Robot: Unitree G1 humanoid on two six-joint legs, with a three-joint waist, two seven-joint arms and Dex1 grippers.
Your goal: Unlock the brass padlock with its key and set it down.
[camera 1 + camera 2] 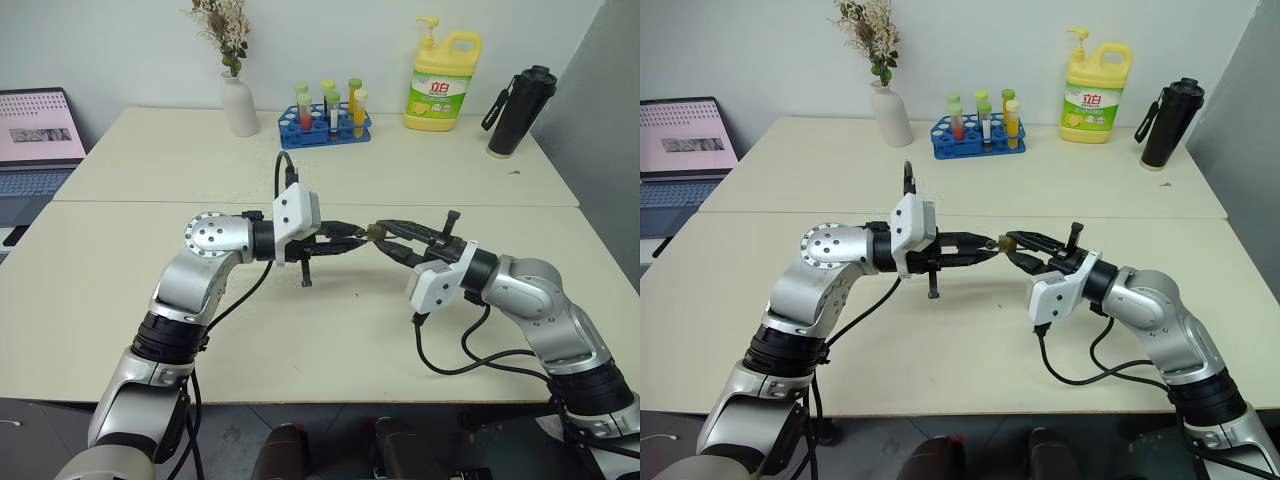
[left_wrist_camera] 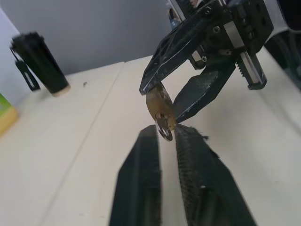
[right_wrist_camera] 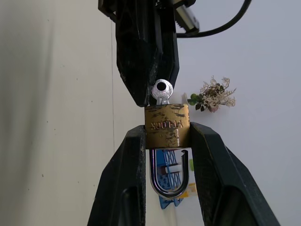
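Observation:
My right gripper (image 3: 167, 134) is shut on the brass padlock (image 3: 167, 123), pinching its body from both sides and holding it above the table. The silvery shackle (image 3: 168, 186) points back toward the right wrist, and only one of its legs reaches the body. A small silver key (image 3: 161, 89) sticks out of the lock's other end. My left gripper (image 2: 165, 128) comes in level from the opposite side, and the key's (image 2: 164, 127) round head sits at its tips. A clear gap shows between the left fingers (image 2: 141, 169), so they are open. In the head views both grippers meet at the padlock (image 1: 375, 232) over the near table.
At the back of the cream table (image 1: 330, 330) stand a white vase with dried flowers (image 1: 238, 100), a blue rack of test tubes (image 1: 325, 125), a yellow detergent bottle (image 1: 443, 85) and a black flask (image 1: 520, 110). A laptop (image 1: 35, 140) sits to the far left.

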